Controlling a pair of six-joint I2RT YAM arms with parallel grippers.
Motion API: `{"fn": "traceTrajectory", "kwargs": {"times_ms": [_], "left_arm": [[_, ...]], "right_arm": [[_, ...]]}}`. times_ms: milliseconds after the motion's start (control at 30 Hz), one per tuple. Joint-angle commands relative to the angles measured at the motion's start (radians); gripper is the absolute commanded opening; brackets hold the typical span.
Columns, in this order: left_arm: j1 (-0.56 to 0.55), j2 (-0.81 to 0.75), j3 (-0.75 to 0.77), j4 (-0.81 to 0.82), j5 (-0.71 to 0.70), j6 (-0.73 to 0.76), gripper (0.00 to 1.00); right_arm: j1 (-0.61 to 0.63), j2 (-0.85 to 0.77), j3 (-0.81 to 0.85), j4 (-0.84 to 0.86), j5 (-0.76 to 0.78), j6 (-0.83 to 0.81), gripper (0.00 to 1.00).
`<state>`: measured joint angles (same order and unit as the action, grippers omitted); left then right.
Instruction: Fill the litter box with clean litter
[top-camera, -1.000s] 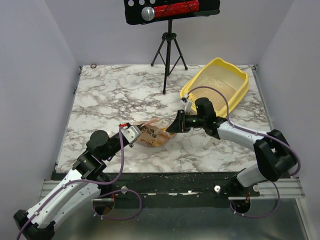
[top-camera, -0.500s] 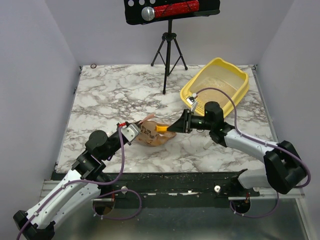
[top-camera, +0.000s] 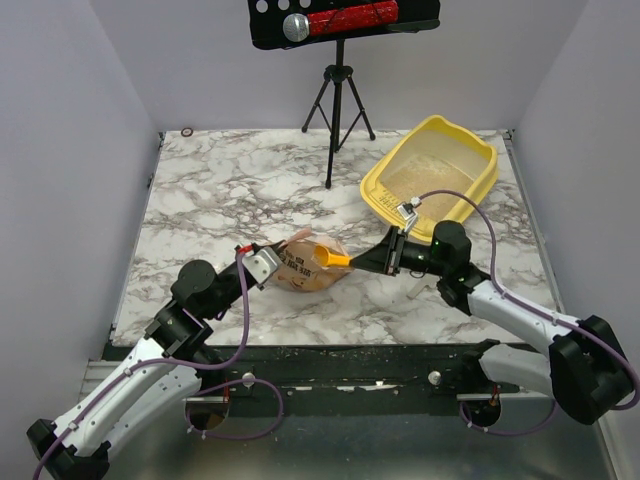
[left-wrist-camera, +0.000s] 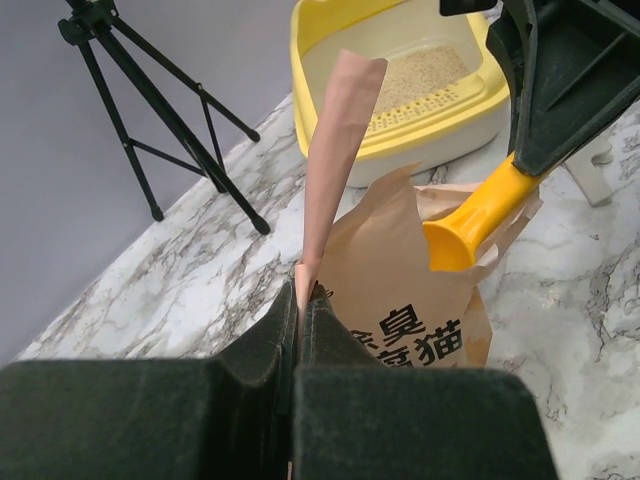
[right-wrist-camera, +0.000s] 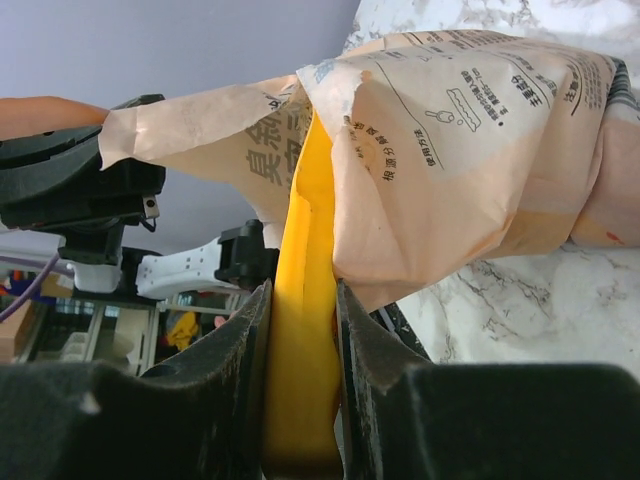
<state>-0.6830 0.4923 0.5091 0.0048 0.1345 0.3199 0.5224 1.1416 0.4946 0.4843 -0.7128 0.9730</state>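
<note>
**Top view.** The litter box (top-camera: 381, 193) sits toward 1 o'clock on the marble surface (top-camera: 220, 190). A thin layer of clean litter (top-camera: 428, 173) covers its floor. The paper bag (top-camera: 300, 272) lies near the surface's 6 o'clock edge, between the two arms. The right hand (top-camera: 386, 255) is clamped on the handle of the yellow scoop (top-camera: 333, 258). The scoop's long axis runs roughly 3-to-9 o'clock, with the bowl end at the bag mouth. From the right hand, the bag lies at 9 o'clock and the box at about 1 o'clock. The right arm is clearly nearer the box. The left hand (top-camera: 262, 266) is at the bag's 9 o'clock side.

**Left wrist view.** The left hand (left-wrist-camera: 300, 297) is pinched fully together on a flap of the paper bag (left-wrist-camera: 385, 300), holding the mouth up. The scoop (left-wrist-camera: 478, 218) enters from 2 o'clock, under the right hand (left-wrist-camera: 560, 90). The litter box (left-wrist-camera: 400, 135) with its clean litter (left-wrist-camera: 430, 72) lies beyond at 12 to 1 o'clock. A tripod (left-wrist-camera: 150, 115) stands at 10 o'clock.

**Right wrist view.** The right hand (right-wrist-camera: 300, 310) grips the scoop (right-wrist-camera: 305, 230) edge-on, jaws tight against it. The blade is slipped inside the torn mouth of the paper bag (right-wrist-camera: 470, 140). Whether it carries any granules cannot be told. The left hand (right-wrist-camera: 80, 190) shows at 9 o'clock.

**Judgement.** The next carry turns on swinging from 9 o'clock round to 1 o'clock with the scoop held level.
</note>
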Motion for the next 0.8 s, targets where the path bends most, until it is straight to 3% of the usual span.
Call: {"fn": "traceTrajectory", "kwargs": {"times_ms": [0, 367, 633, 767], "left_arm": [[0.002, -0.008, -0.003, 0.100, 0.030, -0.018, 0.00], [-0.001, -0.018, -0.015, 0.124, 0.080, -0.031, 0.00], [-0.009, 0.011, -0.023, 0.162, 0.088, -0.067, 0.00], [-0.020, 0.043, -0.017, 0.173, 0.091, -0.088, 0.00]], "right_arm": [[-0.010, -0.036, -0.053, 0.083, 0.001, 0.099, 0.00], [-0.048, -0.132, -0.215, 0.249, 0.058, 0.343, 0.00], [-0.053, -0.221, -0.255, 0.217, 0.096, 0.369, 0.00], [-0.053, -0.290, -0.223, 0.062, 0.122, 0.305, 0.00]]}}
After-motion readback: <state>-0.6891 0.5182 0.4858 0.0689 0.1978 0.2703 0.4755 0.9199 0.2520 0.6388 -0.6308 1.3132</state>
